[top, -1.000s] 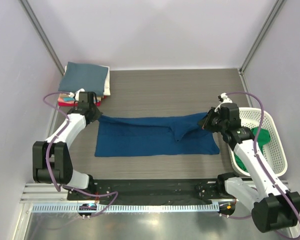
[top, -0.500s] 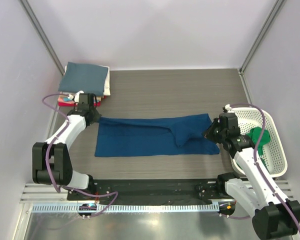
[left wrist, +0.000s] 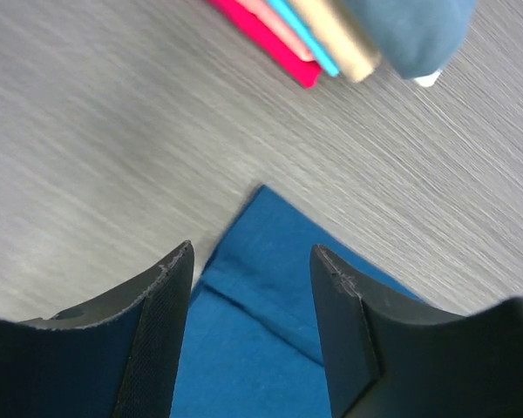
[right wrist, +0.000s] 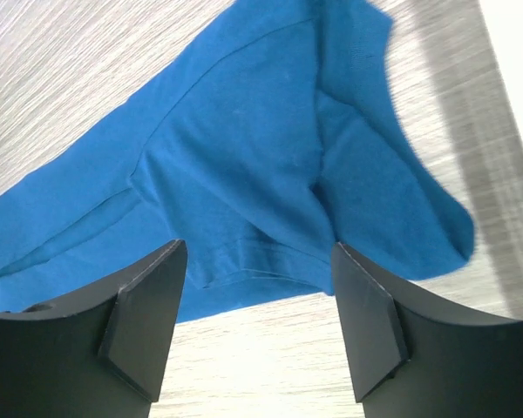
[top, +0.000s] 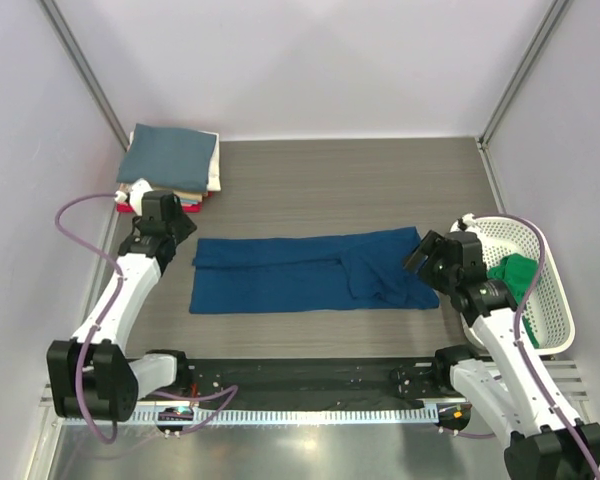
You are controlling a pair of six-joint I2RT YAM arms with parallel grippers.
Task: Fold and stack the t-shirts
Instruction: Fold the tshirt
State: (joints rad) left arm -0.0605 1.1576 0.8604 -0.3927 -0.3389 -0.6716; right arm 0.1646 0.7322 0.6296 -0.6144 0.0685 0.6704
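My left gripper (left wrist: 251, 254) and right gripper (right wrist: 257, 246) are both partly open, empty. The deep blue soft cloth t-shirt (top: 300, 272) lies as a long folded strip just beside the white plastic mesh basket (top: 502, 232). It looks light and limp and likely to sag, so I'd pinch its end corners.

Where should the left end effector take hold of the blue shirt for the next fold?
I'd pinch the blue shirt at its far left corner, dropping straight down from above. It lies flat on the table, and that corner pokes out just ahead of the open left end effector.
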